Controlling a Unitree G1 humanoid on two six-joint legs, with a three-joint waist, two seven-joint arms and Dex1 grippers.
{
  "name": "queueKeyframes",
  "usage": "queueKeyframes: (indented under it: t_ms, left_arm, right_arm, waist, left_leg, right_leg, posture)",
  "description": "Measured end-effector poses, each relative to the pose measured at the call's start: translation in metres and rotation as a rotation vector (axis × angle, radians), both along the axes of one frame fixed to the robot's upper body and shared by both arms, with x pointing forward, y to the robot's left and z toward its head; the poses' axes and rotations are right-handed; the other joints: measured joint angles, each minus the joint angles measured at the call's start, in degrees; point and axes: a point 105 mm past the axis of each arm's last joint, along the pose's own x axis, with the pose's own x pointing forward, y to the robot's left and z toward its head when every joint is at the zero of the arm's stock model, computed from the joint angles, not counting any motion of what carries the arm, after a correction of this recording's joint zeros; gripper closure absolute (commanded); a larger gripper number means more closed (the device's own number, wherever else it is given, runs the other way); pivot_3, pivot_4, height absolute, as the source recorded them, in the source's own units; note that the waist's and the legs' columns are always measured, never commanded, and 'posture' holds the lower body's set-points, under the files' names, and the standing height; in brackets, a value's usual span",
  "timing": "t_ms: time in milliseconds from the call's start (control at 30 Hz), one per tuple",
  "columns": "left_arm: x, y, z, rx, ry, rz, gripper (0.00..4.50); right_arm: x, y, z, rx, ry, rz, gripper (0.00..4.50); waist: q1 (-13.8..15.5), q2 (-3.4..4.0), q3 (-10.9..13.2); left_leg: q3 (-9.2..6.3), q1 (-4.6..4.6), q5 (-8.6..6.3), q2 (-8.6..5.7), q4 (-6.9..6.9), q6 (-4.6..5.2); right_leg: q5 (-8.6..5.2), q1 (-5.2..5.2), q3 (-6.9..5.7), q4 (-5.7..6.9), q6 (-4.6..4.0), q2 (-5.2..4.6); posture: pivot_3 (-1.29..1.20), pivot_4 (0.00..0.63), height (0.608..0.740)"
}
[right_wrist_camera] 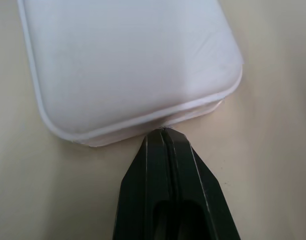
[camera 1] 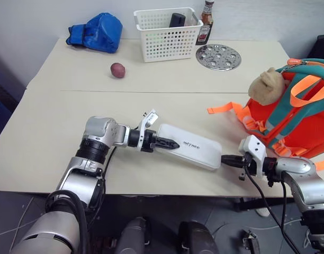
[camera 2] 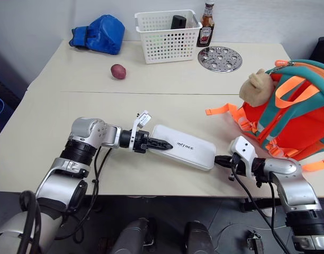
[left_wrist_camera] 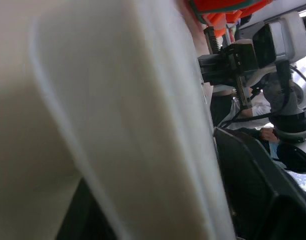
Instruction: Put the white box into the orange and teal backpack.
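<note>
white box (camera 1: pixel 189 147): flat case with rounded corners and small grey lettering, lying near the front edge of the beige table (camera 1: pixel 72 79), between the two grippers, its long side running at a slant from left to right.

left gripper (camera 1: pixel 170 143): at the box's left end, black fingers laid over the top of that end; from the left wrist view one finger (left_wrist_camera: pixel 263 185) runs along the side of the box, so the jaws seem to straddle it, but i cannot tell whether they clamp it.

right gripper (right_wrist_camera: pixel 165 131): fingers pressed together, closed on nothing, their tip touching the rim of the box's right end.

orange and teal backpack (camera 1: pixel 299 114): standing at the right edge of the table, just behind the right gripper, tan plush toy (camera 1: pixel 267 85) at its upper left, orange webbing strap (camera 1: pixel 223 109) trailing onto the tabletop. apart from the box.

far side of table: blue bag (camera 1: pixel 98 32) at left; white perforated basket (camera 1: pixel 167 33) with a dark object inside; sauce bottle (camera 1: pixel 205 24) beside it; round perforated metal plate (camera 1: pixel 218 56); small reddish potato (camera 1: pixel 118 70) in front of the bag.
</note>
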Motion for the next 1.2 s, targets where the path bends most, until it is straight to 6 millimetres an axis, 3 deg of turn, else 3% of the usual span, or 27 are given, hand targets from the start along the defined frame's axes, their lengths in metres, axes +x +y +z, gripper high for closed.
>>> queueKeyframes:
  t_ms: [67, 300, 333, 433, 633, 767, 833, 1000, 1133, 1200]
  left_arm:
    - [-0.003, -0.001, 0.004, -0.017, 0.000, -0.017, 3.11]
    - [-0.007, 0.009, 0.006, -0.042, -0.008, 0.007, 3.13]
    - [-0.007, 0.014, 0.007, -0.048, -0.013, 0.024, 3.13]
    - [-0.006, 0.033, 0.018, -0.092, -0.026, 0.090, 3.13]
    - [-0.017, 0.061, 0.069, -0.251, -0.172, 0.157, 3.13]
    - [-0.023, 0.075, 0.080, -0.292, -0.271, 0.234, 3.13]
    - [-0.025, 0.078, 0.079, -0.293, -0.291, 0.258, 3.13]
    - [-0.031, 0.082, 0.089, -0.315, -0.377, 0.297, 3.13]
    - [-0.034, 0.081, 0.099, -0.337, -0.426, 0.314, 3.13]
    - [-0.034, 0.081, 0.099, -0.331, -0.442, 0.328, 3.13]
  right_arm:
    - [0.000, 0.000, 0.000, 0.003, 0.001, 0.000, 4.50]
    - [-0.008, -0.001, -0.001, 0.016, -0.004, -0.026, 4.50]
    - [-0.010, -0.005, -0.002, 0.024, 0.002, -0.055, 4.33]
    - [-0.021, -0.015, 0.004, 0.080, 0.021, -0.146, 3.63]
    - [-0.064, -0.051, 0.045, 0.217, 0.014, -0.345, 1.51]
    - [-0.085, -0.086, 0.070, 0.291, -0.010, -0.523, 0.14]
    - [-0.090, -0.096, 0.079, 0.320, -0.030, -0.580, 0.06]
    - [-0.074, -0.106, 0.095, 0.383, -0.097, -0.642, 0.06]
    - [-0.047, -0.099, 0.096, 0.449, -0.089, -0.626, 0.06]
    - [-0.022, -0.095, 0.099, 0.501, -0.109, -0.630, 0.06]
  waist:
    - [0.0, 0.00, 0.0]
    - [0.0, 0.00, 0.0]
    - [-0.1, 0.00, 0.0]
    - [-0.1, 0.01, 0.0]
    - [0.5, -0.01, 0.0]
    - [0.4, -0.02, 0.0]
    - [0.2, -0.02, 0.0]
    - [0.0, -0.03, 0.0]
    - [0.1, -0.03, 0.0]
    - [0.1, -0.07, 0.0]
  left_leg:
    - [0.00, 0.00, 0.00, 0.00, 0.01, 0.00]
    - [-0.02, -0.02, 0.00, 0.01, -0.01, 0.00]
    - [-0.02, -0.01, 0.00, 0.02, -0.02, 0.00]
    - [-0.06, -0.03, 0.00, 0.03, -0.04, 0.00]
    - [-0.15, -0.03, -0.05, -0.01, -0.10, 0.06]
    - [-0.12, -0.02, -0.07, -0.03, -0.20, 0.06]
    - [-0.08, 0.02, -0.06, -0.01, -0.28, 0.04]
    - [0.01, 0.01, -0.05, -0.02, -0.28, 0.04]
    - [0.03, 0.02, -0.05, -0.03, -0.29, 0.04]
    - [0.07, 0.01, -0.04, -0.04, -0.24, 0.05]
  right_leg:
    - [0.00, 0.00, 0.01, 0.00, 0.00, 0.00]
    - [0.00, -0.02, 0.01, 0.01, 0.00, -0.01]
    - [0.00, -0.02, 0.01, 0.02, 0.00, -0.02]
    - [0.00, -0.04, 0.00, 0.02, 0.00, -0.03]
    - [0.00, 0.09, -0.03, -0.12, 0.00, -0.08]
    - [0.00, 0.09, 0.01, -0.21, 0.00, -0.08]
    - [0.00, 0.06, 0.06, -0.21, 0.00, -0.04]
    - [0.00, 0.01, 0.13, -0.22, 0.00, -0.02]
    - [0.00, -0.01, 0.13, -0.20, 0.00, -0.02]
    - [0.00, -0.01, 0.14, -0.18, 0.00, -0.01]
  posture:
    - [0.00, 0.150, 0.740]
    - [0.00, 0.150, 0.740]
    - [0.00, 0.150, 0.740]
    - [0.00, 0.150, 0.740]
    - [0.00, 0.150, 0.740]
    - [0.00, 0.150, 0.740]
    - [0.00, 0.150, 0.740]
    - [0.00, 0.150, 0.740]
    - [0.00, 0.150, 0.740]
    - [0.00, 0.150, 0.740]
